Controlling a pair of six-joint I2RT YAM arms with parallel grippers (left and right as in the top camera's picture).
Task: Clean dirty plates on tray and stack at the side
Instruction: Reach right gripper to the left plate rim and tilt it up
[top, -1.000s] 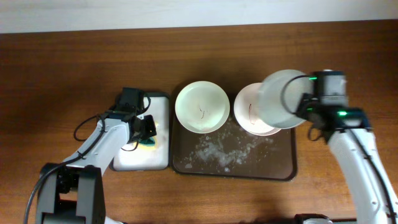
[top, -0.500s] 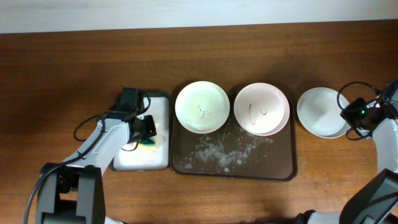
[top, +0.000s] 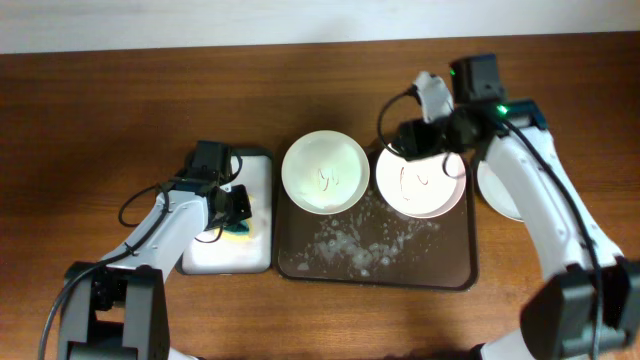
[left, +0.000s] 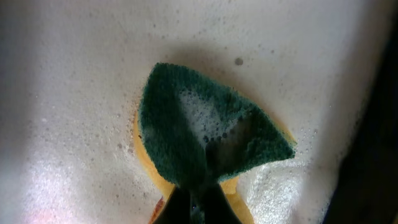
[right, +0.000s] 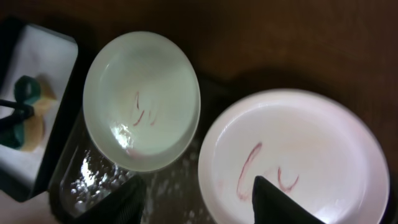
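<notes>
A brown wooden table (top: 100, 100) held a large dark rectangular tray (top: 440, 265) flecked with foam. The right gripper (right: 202, 198) hovered with its fingers spread and nothing between them. Just beneath it sat a round white plate (top: 420, 185) with red smears, and to its left a pale green round plate (top: 322, 172), also smeared, both on that tray. A second white plate (top: 492, 192) lay off the tray, partly hidden under its arm. The left gripper (left: 193, 202) pinched a green-and-yellow sponge (left: 199, 140) over the soapy white tray (top: 228, 255) below it.

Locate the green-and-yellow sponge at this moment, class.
In the overhead view the sponge lies on the small white tray, just left of the dark tray. It is pinched by the left gripper.
</notes>
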